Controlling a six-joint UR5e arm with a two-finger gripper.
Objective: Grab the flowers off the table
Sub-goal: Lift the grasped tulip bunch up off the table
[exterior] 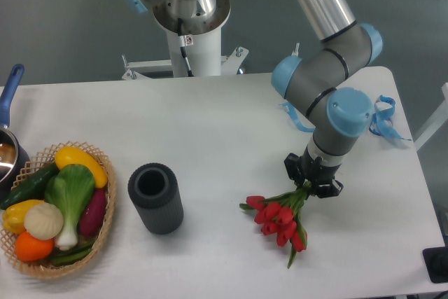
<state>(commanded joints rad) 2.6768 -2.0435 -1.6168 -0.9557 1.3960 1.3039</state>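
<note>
Fingers of the black two-finger claw (313,179) sit closed around the green stems of the bunch of red tulips (281,218). The flowers hang out from the claw toward 7 o'clock, long way running from the stems at 1 o'clock down to the red heads. I cannot tell if they touch the big white table (210,124). A straight lift looks like the next move. A dark grey ribbed cup (155,197) stands well apart at 9 o'clock.

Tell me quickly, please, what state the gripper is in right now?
Gripper: closed on the stems of the flowers.
</note>
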